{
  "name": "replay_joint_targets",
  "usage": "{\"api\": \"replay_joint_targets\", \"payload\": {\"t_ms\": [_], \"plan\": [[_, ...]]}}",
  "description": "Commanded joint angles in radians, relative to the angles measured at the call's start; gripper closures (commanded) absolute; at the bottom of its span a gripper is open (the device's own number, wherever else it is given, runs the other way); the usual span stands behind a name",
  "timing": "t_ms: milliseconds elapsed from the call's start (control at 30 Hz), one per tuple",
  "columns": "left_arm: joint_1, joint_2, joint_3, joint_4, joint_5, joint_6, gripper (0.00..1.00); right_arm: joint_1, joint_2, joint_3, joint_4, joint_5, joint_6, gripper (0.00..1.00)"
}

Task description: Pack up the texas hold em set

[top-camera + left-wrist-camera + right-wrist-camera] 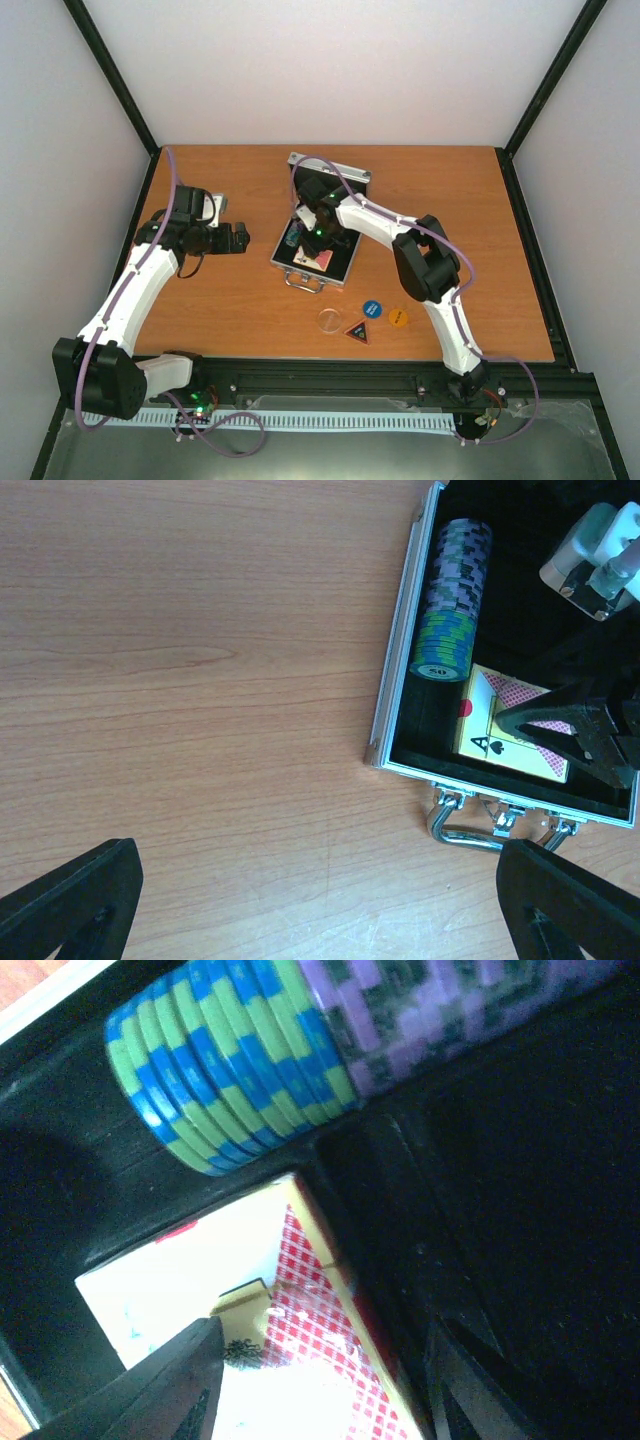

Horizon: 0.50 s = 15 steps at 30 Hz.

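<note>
The silver case (283, 262) lies open mid-table, its lid (345, 172) raised at the far side. A row of green-blue and purple poker chips (452, 600) fills its left slot. The red-backed card deck (497, 742) lies slanted in the near compartment. My right gripper (318, 243) reaches down into the case. In the right wrist view its fingers straddle the deck (180, 1270): one finger hangs over the deck's face, the other stands past its edge with a dark gap between. My left gripper (320, 910) hovers wide open over bare table, left of the case.
Near the front edge lie a clear round disc (329, 319), a blue round button (372, 308), an orange round button (398, 317) and a dark triangular button (358, 331). The case handle (480, 832) sticks out toward me. Black frame rails border the table.
</note>
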Motion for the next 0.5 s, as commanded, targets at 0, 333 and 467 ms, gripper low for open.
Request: {"api": "replay_joint_targets", "payload": {"t_ms": [0,333,467], "plan": [[0.004,-0.017,0.040,-0.009,-0.005,0.008,0.00,0.002,-0.085,0.000,-0.017,0.093,0.013,0.39],[0.006,0.009,0.065,-0.001,-0.004,0.013,0.00,-0.001,-0.263,-0.113,-0.049,0.347,0.104,0.00],[0.006,0.026,0.088,0.001,-0.003,0.012,0.00,-0.060,-0.339,-0.240,-0.062,0.282,0.206,0.00]]}}
